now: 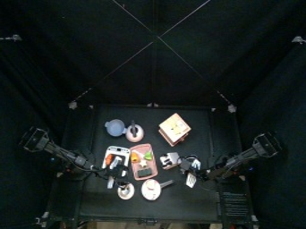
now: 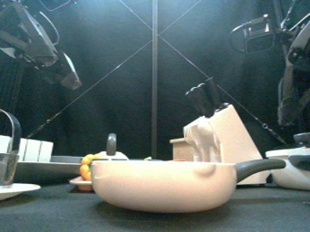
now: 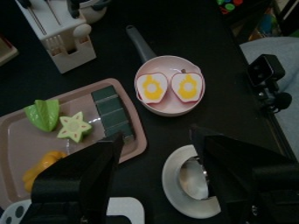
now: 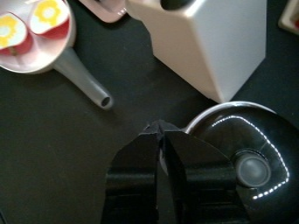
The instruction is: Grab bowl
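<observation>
I see pink pan (image 2: 158, 184) nearest table front, knife block (image 2: 222, 136) behind it. Left gripper (image 3: 158, 179) jaws spread wide, nothing between them, over white saucer (image 3: 193, 182) beside tray (image 3: 82, 131). Right gripper (image 4: 163, 157) jaws pressed together, empty, by dark lid (image 4: 247, 149). Bowl (image 1: 117, 129) sits far back, left of patterned box (image 1: 174, 128), apart from both grippers.

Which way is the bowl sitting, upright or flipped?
Upright: in the top view the bowl shows its darker inside facing up, at the table's far side, neither end effector near it.
</observation>
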